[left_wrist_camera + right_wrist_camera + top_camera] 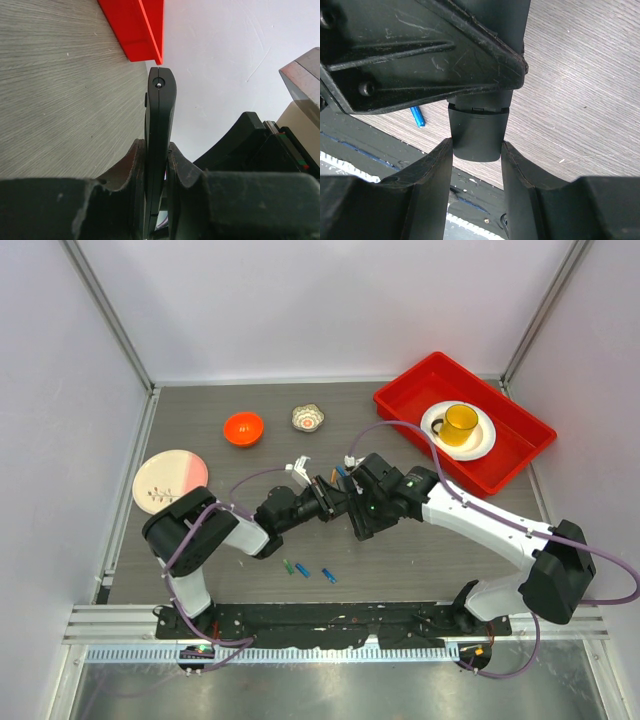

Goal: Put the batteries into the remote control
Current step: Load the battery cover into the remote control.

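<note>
The black remote control point(160, 115) is held edge-on above the table between both grippers. My left gripper point(156, 150) is shut on its body. My right gripper point(476, 150) is closed on the remote's rounded end point(477, 132), with both fingers touching its sides. In the top view the two grippers point(325, 498) point(352, 502) meet at mid-table and hide most of the remote. Three loose batteries lie on the table near the front: one green battery point(288, 566) and two blue batteries point(303, 571) point(328, 576). One blue battery shows in the right wrist view point(418, 116).
An orange bowl point(243, 428) and a small patterned cup point(308, 418) stand at the back. A pink plate point(170, 480) lies at the left. A red tray point(425, 380) at the back right holds a white plate with a yellow mug point(460, 423).
</note>
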Controlling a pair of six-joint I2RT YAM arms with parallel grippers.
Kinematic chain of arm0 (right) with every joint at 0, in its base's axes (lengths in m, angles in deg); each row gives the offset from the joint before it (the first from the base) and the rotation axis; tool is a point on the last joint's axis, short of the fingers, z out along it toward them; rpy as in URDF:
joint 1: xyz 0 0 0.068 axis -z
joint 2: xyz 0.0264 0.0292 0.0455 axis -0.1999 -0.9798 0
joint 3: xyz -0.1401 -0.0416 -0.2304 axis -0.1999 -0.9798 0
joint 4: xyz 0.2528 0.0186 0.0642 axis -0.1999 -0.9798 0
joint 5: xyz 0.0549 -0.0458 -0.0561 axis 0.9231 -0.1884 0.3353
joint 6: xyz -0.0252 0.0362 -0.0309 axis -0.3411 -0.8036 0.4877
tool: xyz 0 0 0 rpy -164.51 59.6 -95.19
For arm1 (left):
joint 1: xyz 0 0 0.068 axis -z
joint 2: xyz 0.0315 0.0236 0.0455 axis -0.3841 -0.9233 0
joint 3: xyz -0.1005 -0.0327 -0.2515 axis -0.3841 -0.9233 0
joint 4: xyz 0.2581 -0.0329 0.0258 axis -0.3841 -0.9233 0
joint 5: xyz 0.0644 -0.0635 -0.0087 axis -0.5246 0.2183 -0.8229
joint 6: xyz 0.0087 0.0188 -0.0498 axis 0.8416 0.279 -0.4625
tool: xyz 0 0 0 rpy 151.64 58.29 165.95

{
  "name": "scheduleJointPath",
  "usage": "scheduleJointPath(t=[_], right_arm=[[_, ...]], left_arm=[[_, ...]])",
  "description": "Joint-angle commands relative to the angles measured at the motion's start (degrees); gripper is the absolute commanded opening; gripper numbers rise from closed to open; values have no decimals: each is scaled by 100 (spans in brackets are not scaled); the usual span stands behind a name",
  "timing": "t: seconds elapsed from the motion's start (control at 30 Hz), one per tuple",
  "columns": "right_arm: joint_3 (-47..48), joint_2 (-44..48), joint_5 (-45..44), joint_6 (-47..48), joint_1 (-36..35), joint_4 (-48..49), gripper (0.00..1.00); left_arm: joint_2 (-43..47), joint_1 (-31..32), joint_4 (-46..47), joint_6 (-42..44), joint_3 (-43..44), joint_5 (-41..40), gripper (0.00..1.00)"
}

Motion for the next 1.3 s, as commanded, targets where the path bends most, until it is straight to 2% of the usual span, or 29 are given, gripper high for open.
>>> scheduleJointPath(t=[0.0, 1.27], right_arm=[[69, -91, -219, 75, 97, 215, 13], [227, -188, -307, -127, 484, 971, 12]], left_arm=[[395, 203, 1868, -229, 160, 284, 0], [307, 581, 1868, -176, 248, 301, 0]])
